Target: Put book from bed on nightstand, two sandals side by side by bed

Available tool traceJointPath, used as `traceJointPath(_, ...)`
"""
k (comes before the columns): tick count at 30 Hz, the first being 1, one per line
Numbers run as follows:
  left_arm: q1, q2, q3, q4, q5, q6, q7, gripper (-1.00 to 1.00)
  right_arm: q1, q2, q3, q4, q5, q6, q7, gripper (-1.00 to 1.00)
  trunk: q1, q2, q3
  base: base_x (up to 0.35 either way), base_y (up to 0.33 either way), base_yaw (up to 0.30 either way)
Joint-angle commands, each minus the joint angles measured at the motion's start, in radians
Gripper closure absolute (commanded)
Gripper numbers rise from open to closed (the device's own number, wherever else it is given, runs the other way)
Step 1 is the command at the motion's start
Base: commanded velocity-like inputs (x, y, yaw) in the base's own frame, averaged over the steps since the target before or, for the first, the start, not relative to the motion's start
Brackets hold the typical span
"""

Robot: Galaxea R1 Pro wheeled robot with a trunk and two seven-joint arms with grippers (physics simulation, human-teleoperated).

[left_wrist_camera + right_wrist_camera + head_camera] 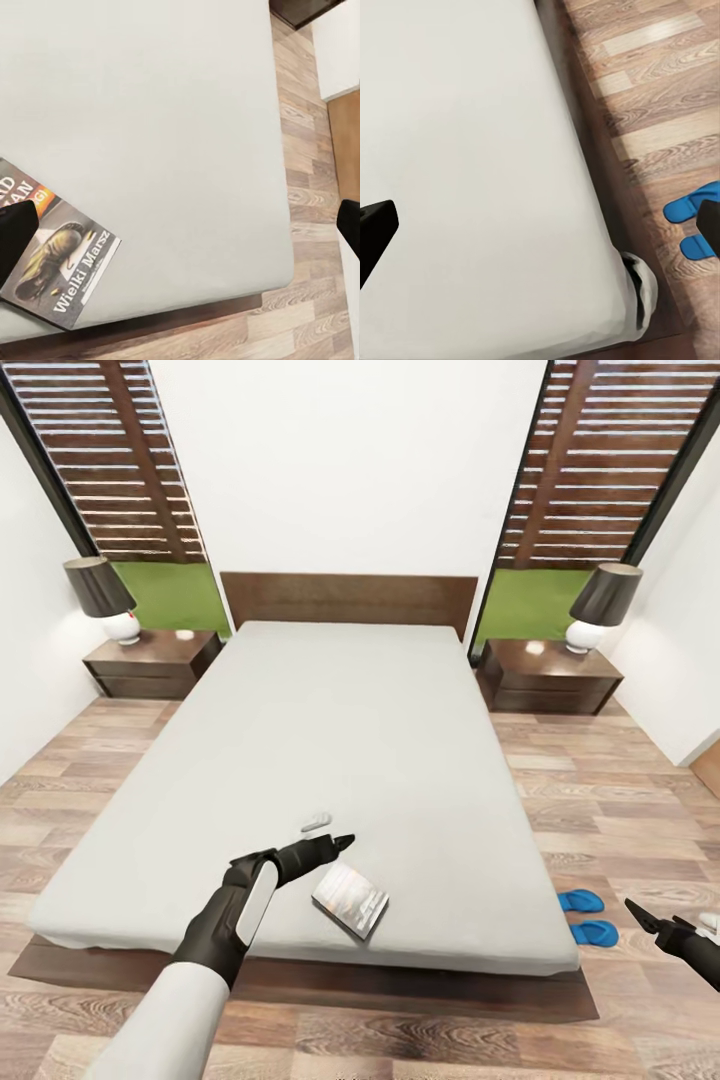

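Your book (pixel 351 899) lies flat on the bed (pixel 330 750), near the foot edge, a bit right of the mattress centre line, cover up w/ white lettering & an orange band in the left wrist view (pixel 56 259). It's turned at an angle to the bed edge.

Your left gripper (pixel 335 843) hangs over the mattress just on the far-left side of the book, pointing right; can't tell if it touches the book. In the left wrist view the two dark fingertips (pixel 16 236) sit wide apart at opposite sides of the frame, so fingers are spread, nothing between them but the book's corner below. The small white piece just beyond the gripper is part of it.

The two sandals (pixel 586 917) are on the wood floor (pixel 640 810) right of the bed's near-right corner, side by side, close to the frame, not touching it. Right wrist view has them too (pixel 690 221).

Your right gripper (pixel 650 920) is low at the right, just right of the sandals, above the floor. Right wrist view shows its fingertips (pixel 375 229) wide apart, holding nothing.

Far end: headboard (pixel 348 600) against the white wall, a nightstand each side (left (pixel 152 663), right (pixel 548 675)), each w/ a dark-shaded lamp (pixel 102 598).
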State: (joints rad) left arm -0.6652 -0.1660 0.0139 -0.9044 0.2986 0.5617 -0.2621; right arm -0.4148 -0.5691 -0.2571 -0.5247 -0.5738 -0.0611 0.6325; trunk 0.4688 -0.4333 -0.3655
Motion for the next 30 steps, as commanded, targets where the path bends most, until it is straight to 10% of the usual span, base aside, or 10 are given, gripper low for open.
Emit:
traceJointPath(1,-0.001,0.000,0.002,0.001,0.006,0.003,0.001,-1.00,-0.001,0.000,0.000,0.002,-0.006,0.000,0.006,-1.00,0.000,-0.002,-0.003,0.000,0.000,0.000)
traceJointPath(30,-0.001,0.002,0.003,0.006,0.007,-0.006,0.001,-1.00,-0.001,0.000,0.001,0.002,-0.006,-0.002,0.006,-1.00,0.000,-0.002,-0.048,0.000,0.000,0.000)
